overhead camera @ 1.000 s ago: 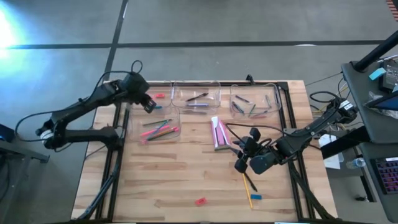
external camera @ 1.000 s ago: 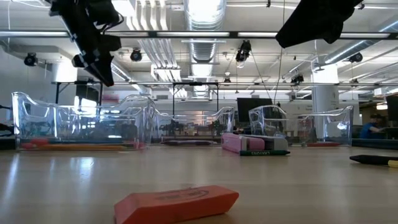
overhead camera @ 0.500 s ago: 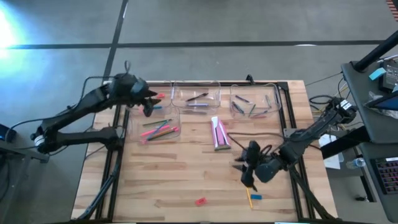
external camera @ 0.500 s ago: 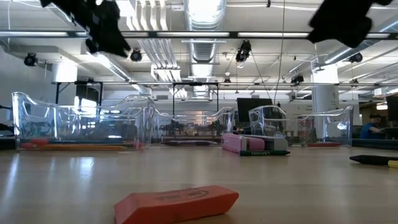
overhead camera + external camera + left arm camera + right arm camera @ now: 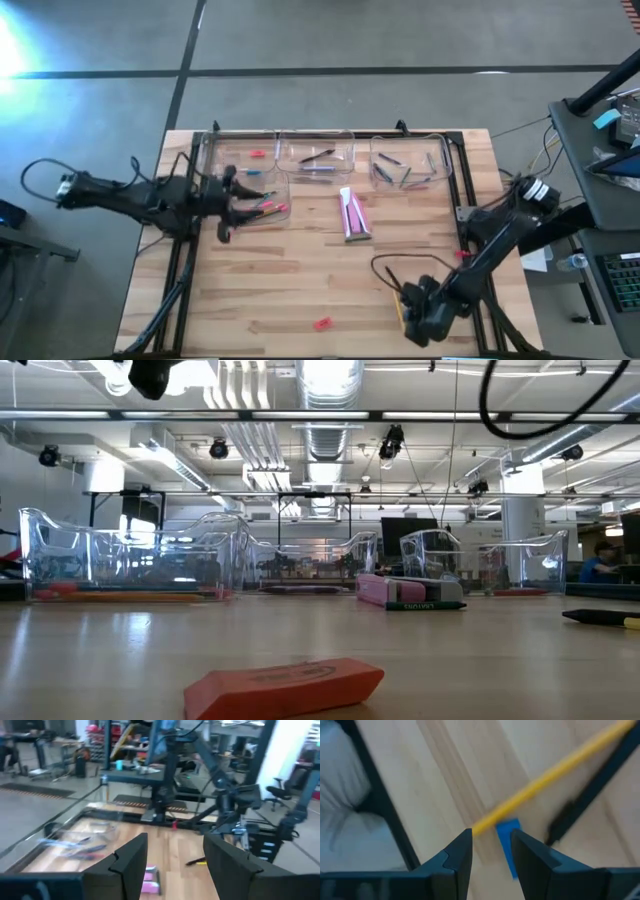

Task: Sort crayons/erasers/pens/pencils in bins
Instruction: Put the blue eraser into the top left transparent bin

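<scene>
Four clear bins stand at the far side: far left (image 5: 235,152), far middle (image 5: 316,155), far right (image 5: 408,163) and a nearer one (image 5: 252,206) holding coloured sticks. My left gripper (image 5: 226,207) hovers open at that nearer bin's left end, with nothing between its fingers (image 5: 172,852). My right gripper (image 5: 418,312) hangs open near the table's near right. Below its tips (image 5: 491,840) lie a yellow pencil (image 5: 545,780), a small blue block (image 5: 507,845) and a black pen (image 5: 585,800). A red eraser (image 5: 321,323) lies flat near the front edge (image 5: 285,685).
A pink crayon box (image 5: 353,213) lies flat mid-table (image 5: 410,592). A small red piece (image 5: 257,153) sits in the far-left bin. Black frame rails (image 5: 465,190) run along the table's sides. Bare wood (image 5: 280,280) spreads across the near half.
My left gripper has drawn back from the far-left bin toward the near edge, and the arm has swung up toward the table's left. My right gripper has gone from beside the crayon box toward the near edge, over the yellow pencil and blue block.
</scene>
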